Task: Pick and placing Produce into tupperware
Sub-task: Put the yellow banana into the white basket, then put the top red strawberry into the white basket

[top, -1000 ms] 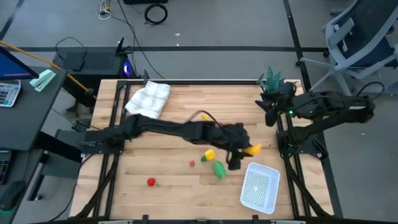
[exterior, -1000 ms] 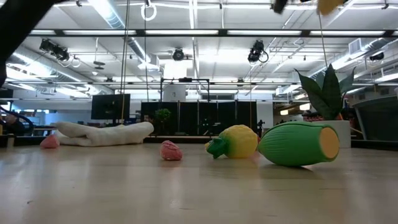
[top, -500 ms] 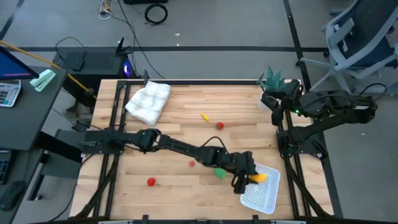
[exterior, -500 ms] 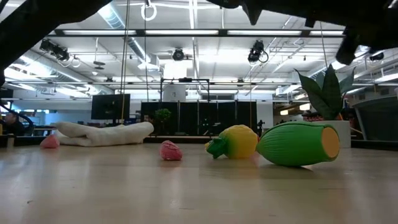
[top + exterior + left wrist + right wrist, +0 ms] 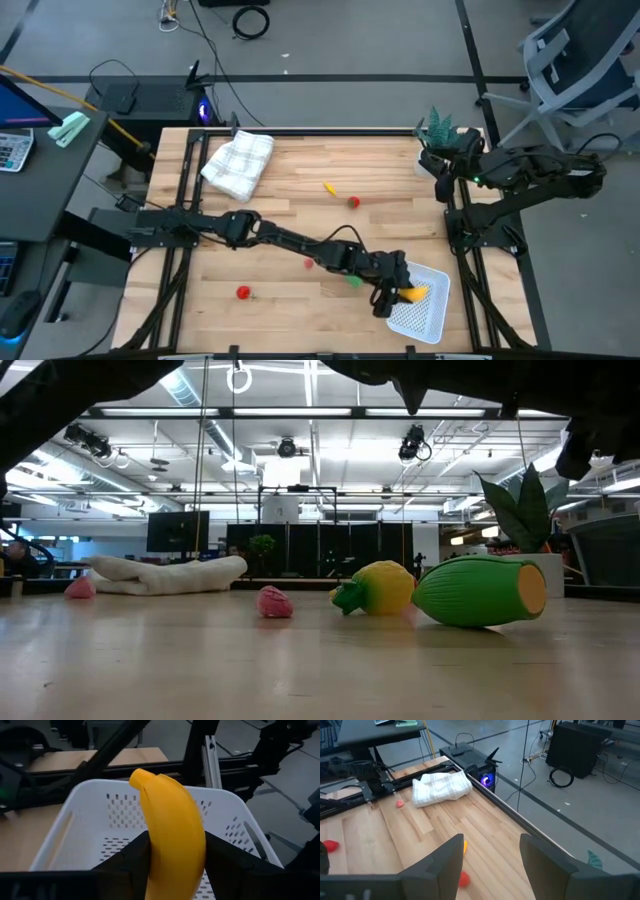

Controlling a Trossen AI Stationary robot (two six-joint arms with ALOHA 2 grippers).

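Observation:
My left gripper (image 5: 397, 293) reaches over the near right of the table and is shut on the yellow banana (image 5: 414, 293), above the white perforated basket (image 5: 432, 312). In the left wrist view the banana (image 5: 172, 830) sticks out past the fingers over the basket's inside (image 5: 125, 840). The green oblong piece (image 5: 478, 591) and yellow pepper (image 5: 378, 587) lie on the table left of the basket, partly under the left arm. Red pieces (image 5: 243, 292) (image 5: 353, 201) and a small yellow-orange piece (image 5: 329, 187) lie apart. My right gripper (image 5: 490, 855) waits open by the far right edge. My left gripper pinches the banana's middle (image 5: 175, 865) between its two fingers (image 5: 131, 862), which lie across it. The banana's free end (image 5: 140, 776) points away from the wrist over the basket. Whether the banana touches the basket's bottom cannot be told.
A white checked cloth (image 5: 240, 160) lies at the far left. A green spiky plant in a white pot (image 5: 437, 130) stands at the far right corner, next to the right gripper. Bare wood stretches across the middle and near left of the table.
My left gripper has carried the banana from the table's middle toward the near right corner and down, over the basket; in the last half second it has only crept a little farther. The banana has stayed in the shut fingers throughout.

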